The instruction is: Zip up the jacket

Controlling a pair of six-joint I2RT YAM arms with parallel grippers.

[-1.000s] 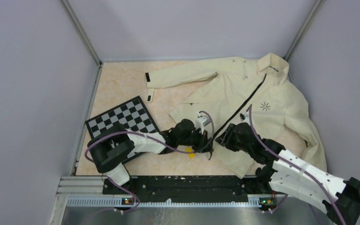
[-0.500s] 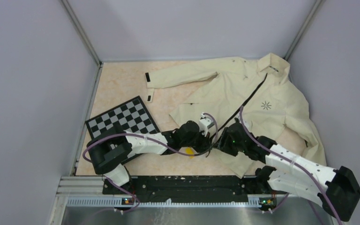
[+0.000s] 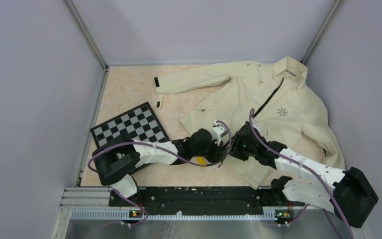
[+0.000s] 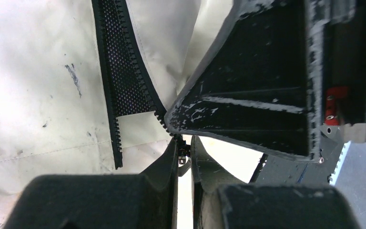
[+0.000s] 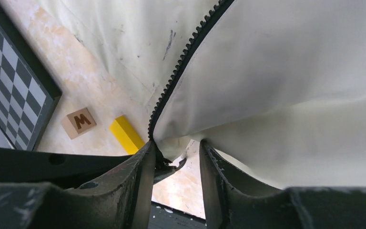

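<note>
Jacket [image 3: 298, 114] hem lies nearest the arms, at the near right of the desk [image 3: 129, 94], and the two arms meet there at the foot of the dark zipper [image 3: 267, 101]. The left gripper [image 4: 185, 160] is almost closed and pinches the jacket at a small metal piece at the very bottom of the zipper, with one loose strip of zipper tape [image 4: 124, 71] running up and away beside it. The right gripper [image 5: 176, 145] is just beside it, close enough that its black body fills the upper right of the left wrist view. Its fingers [image 5: 138, 181] stand partly apart with the hem corner bunched between their tips. Whether they press the cloth cannot be told. The right wrist view too shows the other row of zipper teeth [image 5: 181, 62] curving down to that corner. It also shows a yellow block [image 5: 126, 133] and a wooden tile [image 5: 78, 121] marked M on the bare desk beside the hem. Only the overhead view shows the whole garment. It spreads from the grippers toward the far right corner, front up, with the chest logo [image 3: 282, 113], the collar [image 3: 291, 69] and one sleeve [image 3: 194, 82] stretched left. A checkerboard [image 3: 129, 127] lies to the left, apart from the jacket.
</note>
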